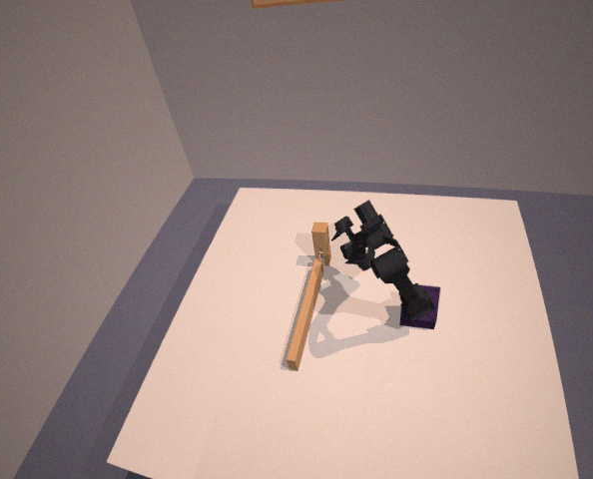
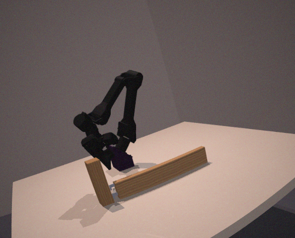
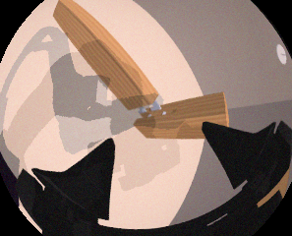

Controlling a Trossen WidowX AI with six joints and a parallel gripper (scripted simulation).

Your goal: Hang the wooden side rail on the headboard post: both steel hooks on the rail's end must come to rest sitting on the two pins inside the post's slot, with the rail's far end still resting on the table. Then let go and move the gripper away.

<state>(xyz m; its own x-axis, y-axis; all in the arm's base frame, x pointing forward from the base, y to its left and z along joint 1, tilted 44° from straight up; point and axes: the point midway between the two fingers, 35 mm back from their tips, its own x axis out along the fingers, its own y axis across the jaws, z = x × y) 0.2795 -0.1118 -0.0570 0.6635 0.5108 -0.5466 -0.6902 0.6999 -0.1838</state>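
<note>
The rail (image 1: pixel 304 314) (image 2: pixel 161 174) (image 3: pixel 106 56) lies at the centre of the exterior view, running from lower left toward the right on the table (image 1: pixel 415 391) (image 2: pixel 232 179) (image 3: pixel 25 105), 1 end just beside the post (image 1: pixel 320 239) (image 2: pixel 99 181) (image 3: pixel 185 115). In the top view it slants down from the post at mid-frame toward the lower centre, its far end down on the table. Pale steel hooks (image 1: pixel 319 254) (image 2: pixel 113 190) (image 3: pixel 151 108) bridge the small gap at the joint; whether both of the 2 sit on the 2 pins cannot be told, the slot being too small to read.

The gripper (image 2: pixel 103 156) (image 3: pixel 160 134) stands wide with nothing between its 2 fingers, just right of the post's top in the top view and near it in the exterior view, apart from the rail.

The step in hand looks to be the close of the job, letting go and clearing off, provided the hooks are seated. If so, the next move calls for a lift up and away, with the fingers kept off the post. If the visible gap means unseated hooks, the rail's near end would need another grasp.
</note>
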